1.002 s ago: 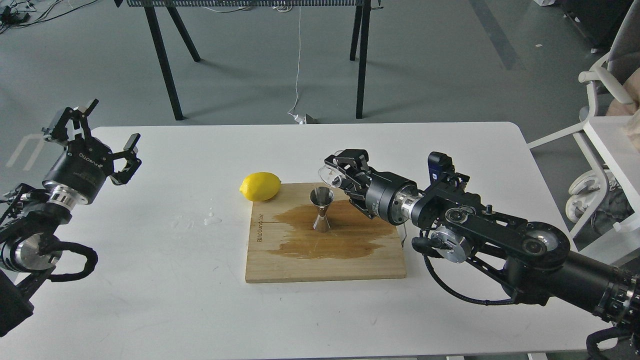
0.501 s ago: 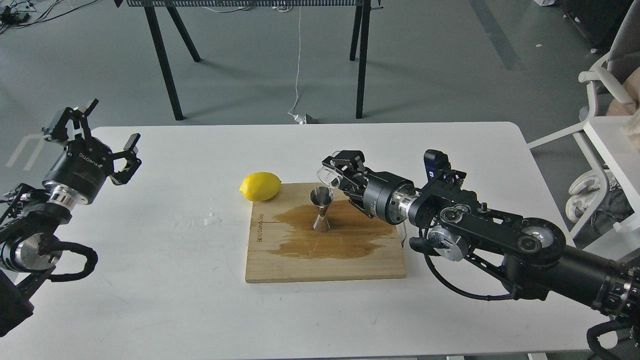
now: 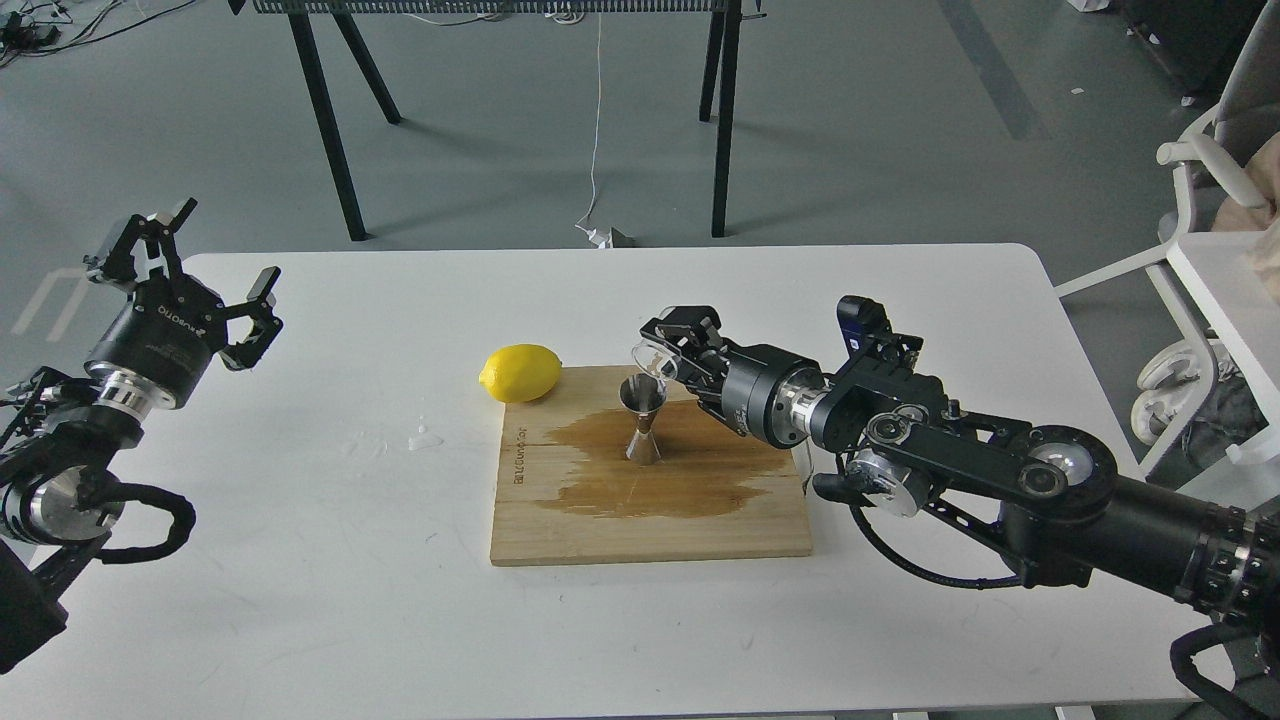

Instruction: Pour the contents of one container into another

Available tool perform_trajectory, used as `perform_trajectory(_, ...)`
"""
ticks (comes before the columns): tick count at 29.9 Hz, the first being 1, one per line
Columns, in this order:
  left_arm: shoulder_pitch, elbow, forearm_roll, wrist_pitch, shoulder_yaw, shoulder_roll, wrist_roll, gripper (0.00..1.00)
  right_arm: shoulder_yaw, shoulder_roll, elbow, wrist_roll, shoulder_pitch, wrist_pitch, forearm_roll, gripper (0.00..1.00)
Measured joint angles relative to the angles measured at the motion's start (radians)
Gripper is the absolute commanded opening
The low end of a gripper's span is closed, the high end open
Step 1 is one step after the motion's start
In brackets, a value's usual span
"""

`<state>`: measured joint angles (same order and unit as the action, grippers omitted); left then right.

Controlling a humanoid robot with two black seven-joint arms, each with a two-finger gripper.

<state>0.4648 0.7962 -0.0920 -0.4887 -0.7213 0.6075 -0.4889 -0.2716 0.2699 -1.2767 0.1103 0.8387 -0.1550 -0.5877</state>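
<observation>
The steel hourglass jigger (image 3: 642, 422) stands upright on the wooden board (image 3: 650, 530), in the middle of a dark wet stain. Just above and right of its mouth, the small clear glass cup (image 3: 652, 358) is tipped on its side with its rim toward the jigger. My right gripper (image 3: 672, 345) is shut on the cup, the arm reaching in from the right. Far to the left, my left gripper (image 3: 205, 262) hangs open over the table's left edge, holding nothing.
A yellow lemon (image 3: 520, 372) lies at the board's back left corner. Small water drops (image 3: 425, 437) sit on the white table (image 3: 300, 560) left of the board. A white chair (image 3: 1200, 260) stands off the right side.
My right gripper has shifted slightly left with the tipped cup, bringing its rim closer over the jigger's mouth. The left arm has not moved.
</observation>
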Motion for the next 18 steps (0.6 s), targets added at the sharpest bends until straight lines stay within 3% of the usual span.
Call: perform_trajectory(18,0.000,-0.015,0.000,0.000,-0.001,0.000,0.000,0.99,0.053,-0.004,0.000,0.000,0.051,0.001,0.000,0.35)
